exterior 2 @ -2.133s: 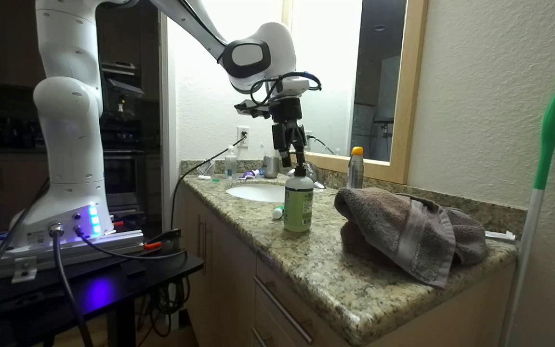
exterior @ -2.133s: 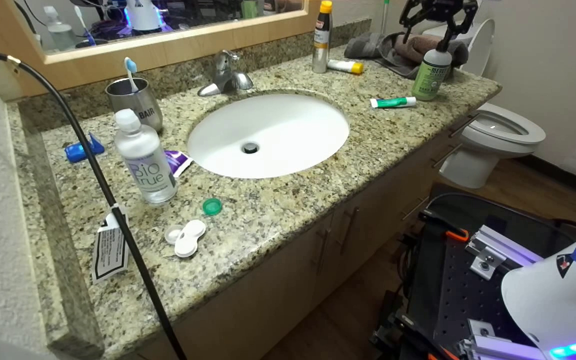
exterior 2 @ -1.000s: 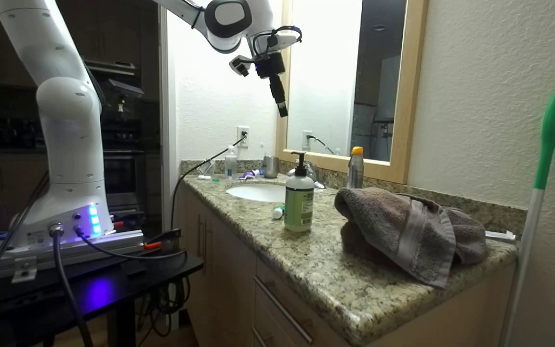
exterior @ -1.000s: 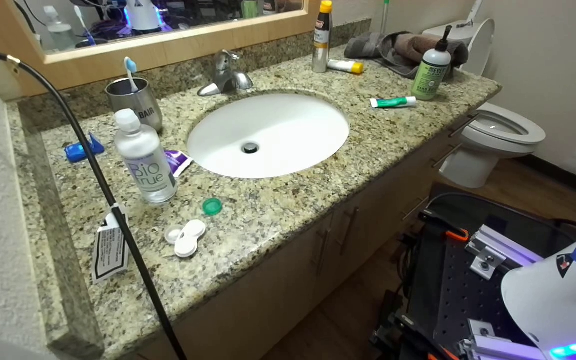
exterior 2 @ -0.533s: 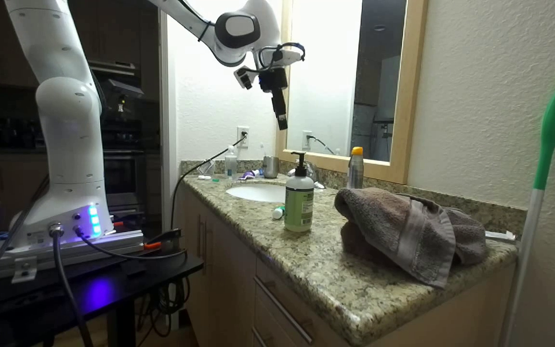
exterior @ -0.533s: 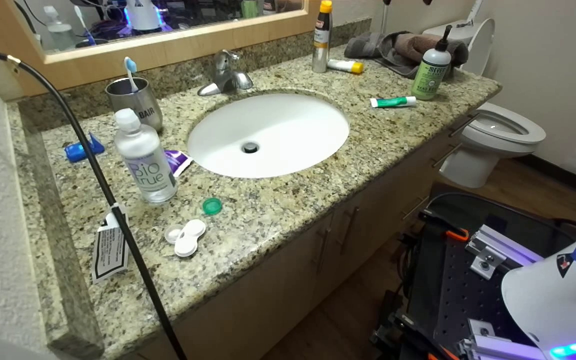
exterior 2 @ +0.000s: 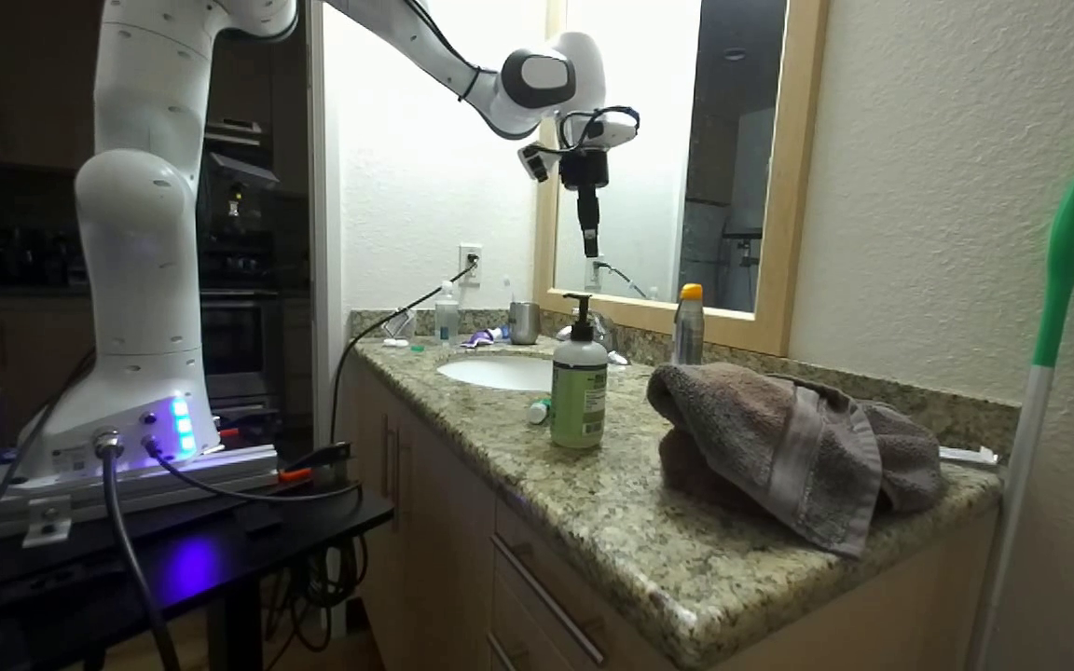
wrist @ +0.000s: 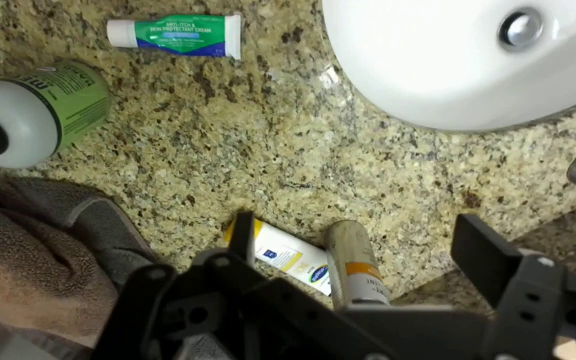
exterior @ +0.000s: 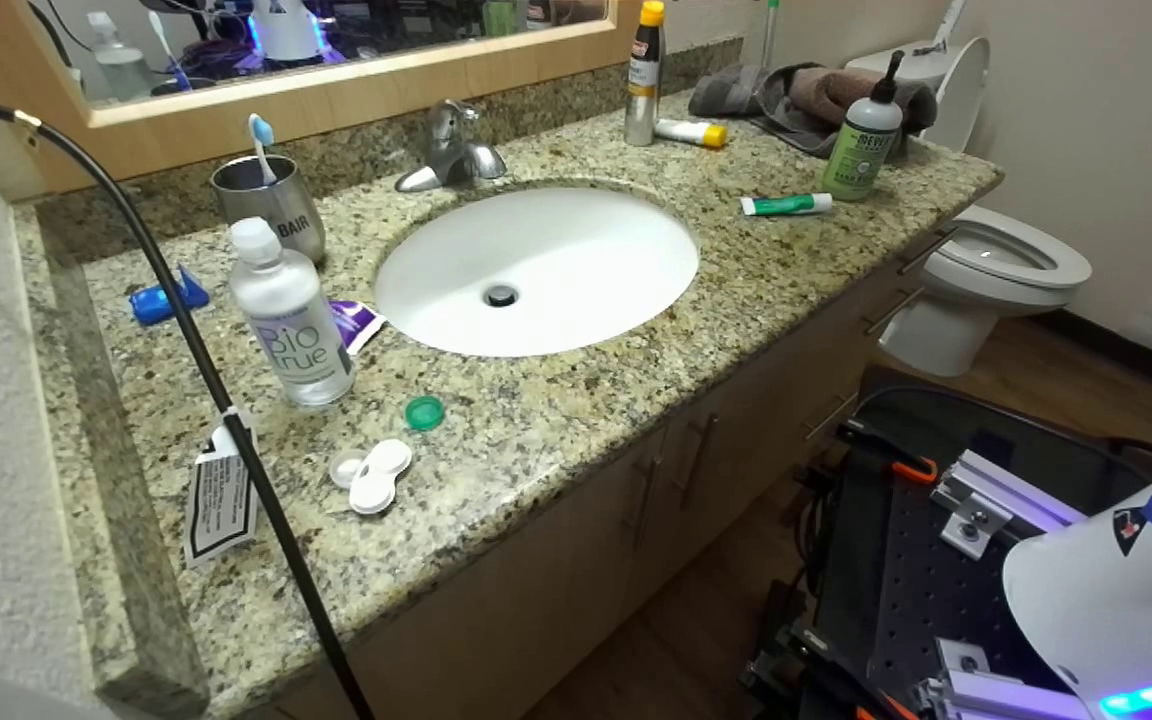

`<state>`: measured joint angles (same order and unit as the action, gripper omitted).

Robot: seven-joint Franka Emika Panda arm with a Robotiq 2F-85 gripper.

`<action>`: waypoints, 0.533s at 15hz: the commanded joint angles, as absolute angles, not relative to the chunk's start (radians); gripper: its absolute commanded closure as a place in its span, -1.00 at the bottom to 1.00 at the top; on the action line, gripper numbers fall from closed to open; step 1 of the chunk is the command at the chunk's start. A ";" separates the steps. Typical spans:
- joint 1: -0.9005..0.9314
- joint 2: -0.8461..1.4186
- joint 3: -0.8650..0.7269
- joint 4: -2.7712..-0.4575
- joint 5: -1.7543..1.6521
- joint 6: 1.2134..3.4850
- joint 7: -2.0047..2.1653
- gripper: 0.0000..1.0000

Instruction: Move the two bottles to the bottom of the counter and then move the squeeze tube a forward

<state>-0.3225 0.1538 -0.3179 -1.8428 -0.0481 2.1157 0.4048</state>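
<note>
My gripper (exterior 2: 590,253) hangs over the granite counter (exterior: 536,430), its fingers wide apart with nothing held. In the wrist view the slim silver bottle (wrist: 353,260) shows between the fingertips, below them, its upper part hidden by the gripper. Its yellow-orange cap (exterior 2: 690,292) points up; the bottle stands near the backsplash. The green-labelled bottle (exterior: 858,155) with black pump stands upright near the front edge. Beside it lies a green squeeze tube (wrist: 183,35). A white tube (wrist: 293,255) with yellow cap lies against the silver bottle's base. Which squeeze tube is meant, I cannot tell.
A crumpled grey-brown towel (exterior 2: 770,438) lies behind the pump bottle. The white sink (exterior: 536,270) and faucet (exterior: 451,150) sit mid-counter. A clear bottle (exterior: 291,320), steel cup (exterior: 271,205) and lens case (exterior: 380,477) are at the far end. The mirror (exterior 2: 649,158) rises behind.
My gripper was at the green-labelled bottle's pump; it has risen off it and moved toward the mirror side, above the counter. The bottle has stayed upright in place.
</note>
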 commanded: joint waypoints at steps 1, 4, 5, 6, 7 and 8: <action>-0.321 0.189 -0.333 -1.783 -0.027 2.085 0.433 -1.00; -0.339 0.259 -0.351 -1.678 -0.002 2.045 0.458 -1.00; -0.333 0.259 -0.349 -1.707 -0.024 2.051 0.433 -1.00; -0.325 0.291 -0.353 -1.690 -0.036 2.077 0.482 -1.00; -0.327 0.351 -0.353 -1.628 -0.006 2.040 0.548 -1.00; -0.332 0.393 -0.350 -1.582 0.032 2.021 0.590 -1.00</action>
<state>-0.3333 0.2805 -0.3470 -1.6842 -0.0157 2.0518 0.4935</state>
